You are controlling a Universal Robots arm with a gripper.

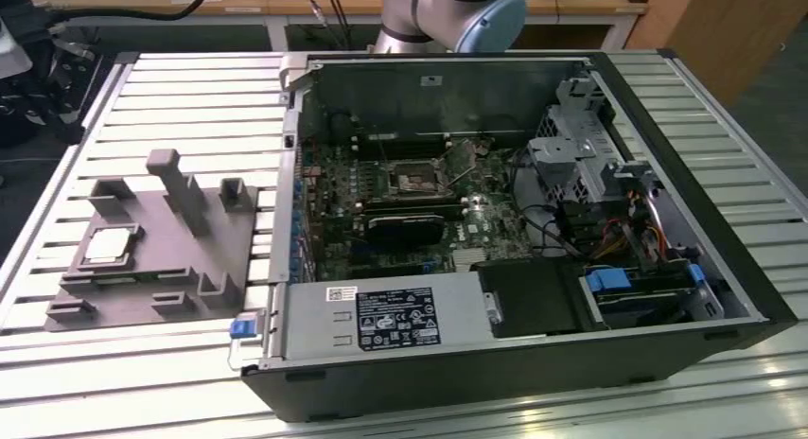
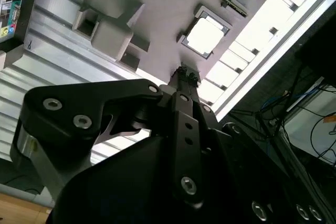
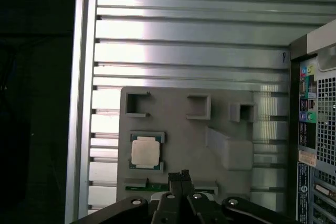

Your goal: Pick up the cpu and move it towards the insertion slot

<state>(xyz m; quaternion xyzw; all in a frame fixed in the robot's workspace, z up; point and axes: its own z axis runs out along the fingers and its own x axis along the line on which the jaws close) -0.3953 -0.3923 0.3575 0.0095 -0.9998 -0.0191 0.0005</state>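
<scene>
The cpu is a silvery square chip lying flat in a recess of the grey plastic fixture, at the exterior view's left. Both wrist views look down on the cpu. My gripper hangs well above the fixture, a little to one side of the chip, with its black fingers pressed together and nothing between them. The insertion slot is a small dark square with a thin metal frame on the motherboard, inside the open computer case.
Grey posts and blocks stand up from the fixture around the chip. A black heatsink block lies just in front of the slot. Drive cages and cables crowd the case's right side. A slatted aluminium table carries everything.
</scene>
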